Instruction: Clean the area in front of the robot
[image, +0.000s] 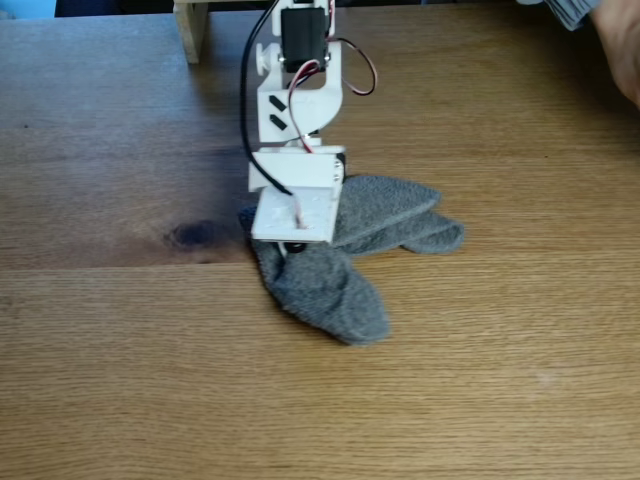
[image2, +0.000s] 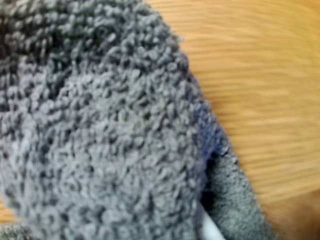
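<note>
Fixed view shows the arm (image: 296, 110) bent low, its tool (image: 293, 243) down at grey socks (image: 340, 270) on the oak surface (image: 480, 390), jaws hidden so grip unclear; wiping well likely needs steady downward pressure and broad strokes.

One white robot arm (image: 297, 150) with one black servo motor (image: 303, 35) at the top, one oak tabletop (image: 120, 380) with one dark oval knot (image: 193, 234). Grey terry socks (image: 340, 275), lying in about three lobes, also close up in the wrist view (image2: 100, 135). One wooden block (image: 191, 28) at the back edge, one hand (image: 622, 50) at the top right corner.
</note>
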